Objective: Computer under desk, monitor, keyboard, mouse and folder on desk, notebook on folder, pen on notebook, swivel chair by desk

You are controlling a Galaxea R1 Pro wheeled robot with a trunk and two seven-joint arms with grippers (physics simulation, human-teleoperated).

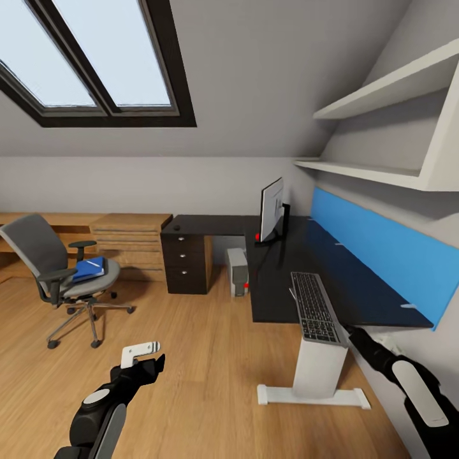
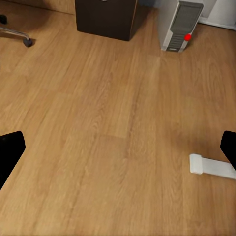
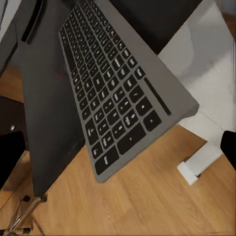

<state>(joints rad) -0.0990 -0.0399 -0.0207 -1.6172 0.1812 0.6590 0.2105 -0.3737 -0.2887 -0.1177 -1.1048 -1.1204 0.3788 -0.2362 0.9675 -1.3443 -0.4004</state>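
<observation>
Desk [image 1: 357, 299] is showing a glossy black top, white legs, and a bright blue back panel [image 1: 382, 255]. Keyboard [image 1: 315, 307] is showing dark grey keys in a silver frame. Monitor [image 1: 271, 209] is presenting a white screen, a black stand and a small red dot. Computer [image 1: 238, 270] is reading grey-silver; in the left wrist view its front panel is darker grey with a red dot. Drawer unit [image 1: 186, 261] is looking black. Swivel chair [image 1: 57, 274] is wearing grey upholstery, black arms, chrome base. Folder [image 1: 89, 268] is showing blue. Floor [image 2: 108, 128] is showing warm wood grain. Skylight [image 1: 89, 60] is framed dark.
</observation>
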